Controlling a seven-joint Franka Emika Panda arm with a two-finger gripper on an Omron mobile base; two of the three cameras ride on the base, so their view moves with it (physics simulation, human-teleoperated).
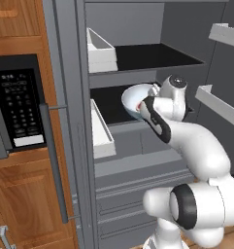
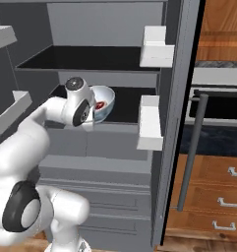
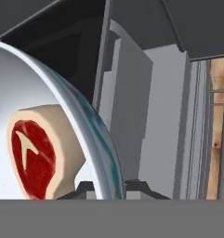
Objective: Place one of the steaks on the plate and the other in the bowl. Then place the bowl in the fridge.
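At open fridge (image 1: 138,58) lower shelf: bowl (image 2: 103,102) tilted, steak (image 3: 32,155) inside; fingers (image 3: 111,188) clamped on rim.

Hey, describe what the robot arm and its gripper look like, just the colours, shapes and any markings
The arm is glossy white, built of rounded, tube-like segments. Its joints carry dark bands and black round end caps, one large at the lower joint and a small grey disc cap near the wrist. The gripper has two small dark grey fingers. No cables or markings are visible.
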